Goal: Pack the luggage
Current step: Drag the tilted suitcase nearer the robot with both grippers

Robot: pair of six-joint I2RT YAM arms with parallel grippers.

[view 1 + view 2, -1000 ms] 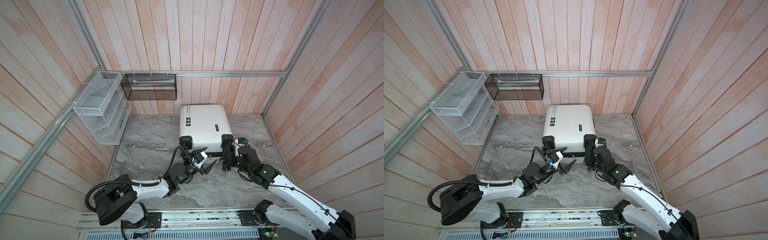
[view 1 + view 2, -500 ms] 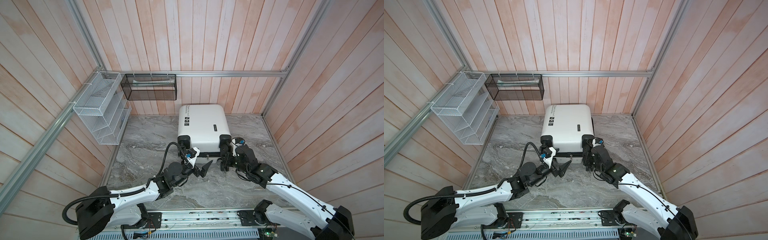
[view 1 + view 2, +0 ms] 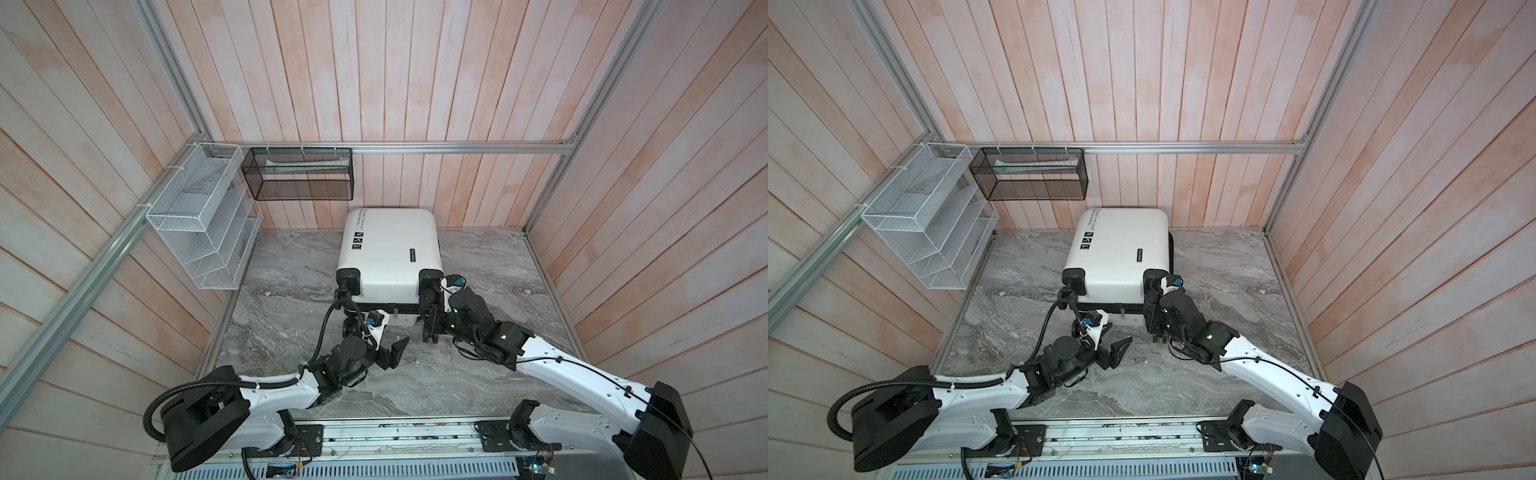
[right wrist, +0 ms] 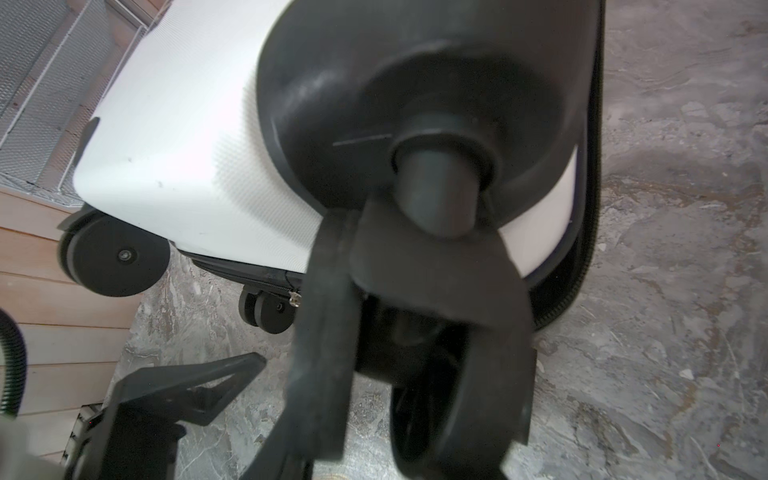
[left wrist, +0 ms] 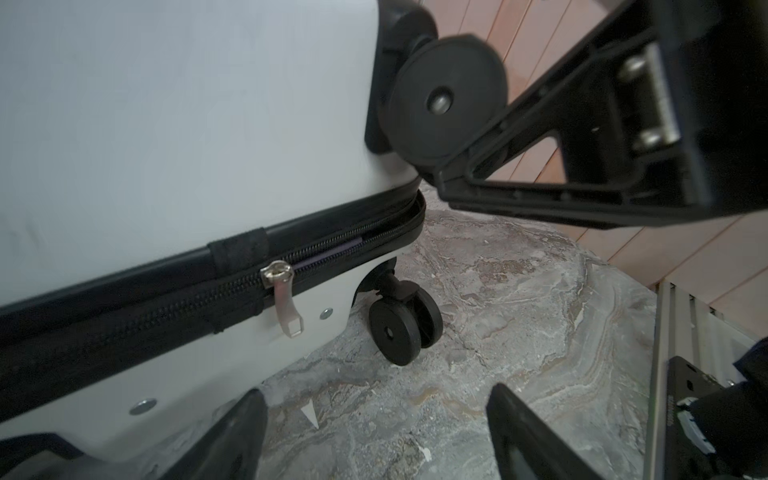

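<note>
The white luggage (image 3: 388, 253) (image 3: 1119, 253) lies flat on the marble floor, its black wheels toward me. My right gripper (image 3: 431, 330) (image 3: 1156, 328) (image 4: 407, 332) is shut on the near right wheel (image 5: 449, 99) of the upper shell. My left gripper (image 3: 397, 351) (image 3: 1117, 351) (image 5: 374, 399) hangs open and empty over bare floor, a short way in front of the luggage. In the left wrist view the silver zipper pull (image 5: 286, 299) hangs on the black zipper. The seam gapes beyond it, toward the lower wheel (image 5: 401, 328).
A black wire-mesh basket (image 3: 299, 174) hangs on the back wall. A white wire rack (image 3: 203, 224) hangs on the left wall. Wood-panel walls close in three sides, and a metal rail (image 3: 395, 436) runs along the front.
The luggage has shifted a little to the left with my right gripper on its wheel. My left gripper has drawn back from the luggage toward the front, staying open.
</note>
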